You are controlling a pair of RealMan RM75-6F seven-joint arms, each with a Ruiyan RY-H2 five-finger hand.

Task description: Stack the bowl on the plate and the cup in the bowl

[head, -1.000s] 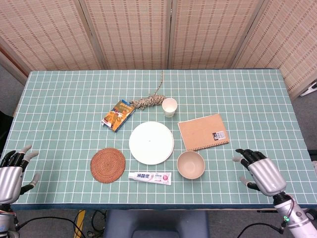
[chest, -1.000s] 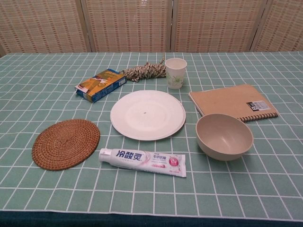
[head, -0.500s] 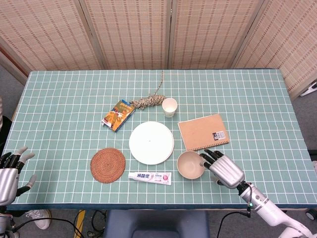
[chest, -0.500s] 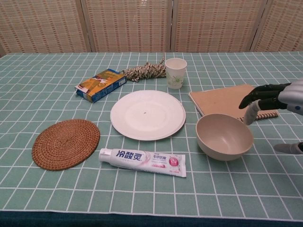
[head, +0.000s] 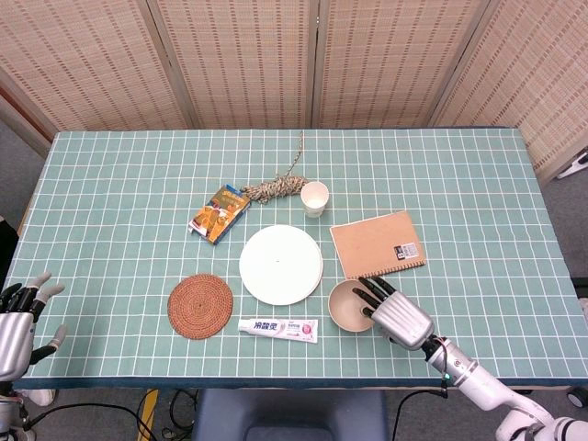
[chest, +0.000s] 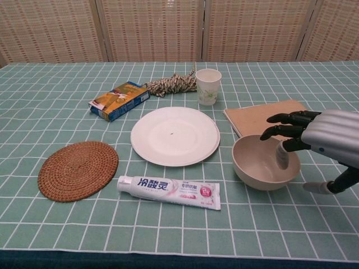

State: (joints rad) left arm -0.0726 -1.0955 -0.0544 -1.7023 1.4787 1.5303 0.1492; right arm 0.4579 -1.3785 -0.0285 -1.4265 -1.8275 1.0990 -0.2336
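Step one, bowl onto plate, at the reach stage. Right hand (chest: pixel 322 137) is over the right rim of the bowl (chest: pixel 258 168), fingers (chest: pixel 283 119) spread and extended above the opening, one fingertip dipping inside the rim; nothing gripped yet as far as I can see, contact with the rim unclear. Bowl sits on the tabletop (head: pixel 110 184) just right of the plate (head: pixel 280 265), below the notebook (head: pixel 377 243). Cup (head: pixel 314 197) stands upright behind the plate, beside the rope bundle (head: pixel 276 188), untouched. Left hand (head: pixel 18 317) rests at the near left edge, fingers apart, empty.

Next move likely: close fingers on the bowl's right rim, thumb outside and fingers inside, lift, carry left and set it centred on the plate. Toothpaste tube (head: pixel 277 327) lies close to the left of the bowl, so lift before sliding.

Versus half a second ago: right hand has moved further left, from beside the bowl to over it. Bowl, plate, cup unmoved; left hand about the same.
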